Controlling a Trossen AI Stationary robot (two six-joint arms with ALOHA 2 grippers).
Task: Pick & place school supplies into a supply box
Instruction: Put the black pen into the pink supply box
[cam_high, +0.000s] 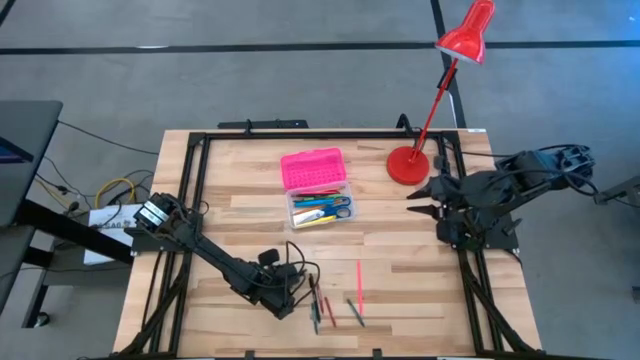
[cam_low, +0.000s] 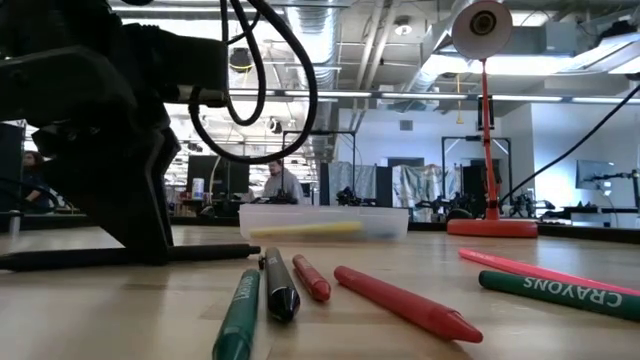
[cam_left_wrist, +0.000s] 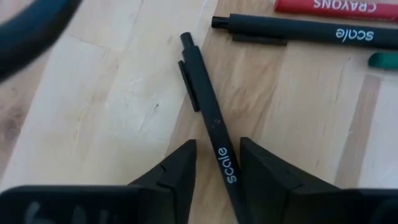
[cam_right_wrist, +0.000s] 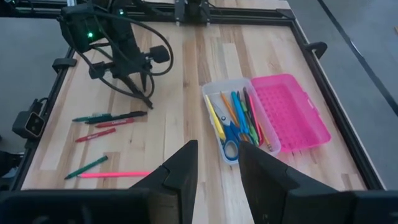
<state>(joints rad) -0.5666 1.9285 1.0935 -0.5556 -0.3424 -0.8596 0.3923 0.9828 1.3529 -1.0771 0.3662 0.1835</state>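
The left gripper (cam_left_wrist: 217, 163) straddles a black pen (cam_left_wrist: 208, 118) lying on the bench (cam_left_wrist: 112, 112), fingers apart, not yet clamped. Off-centre closing could roll the pen away sideways. The right gripper (cam_right_wrist: 217, 163) waits open, the supply box (cam_right_wrist: 249, 118) just ahead of it.

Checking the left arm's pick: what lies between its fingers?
In the left wrist view, a black pen printed "scale" lies on the wooden table between the left gripper's two dark fingers, which are not yet closed on it.
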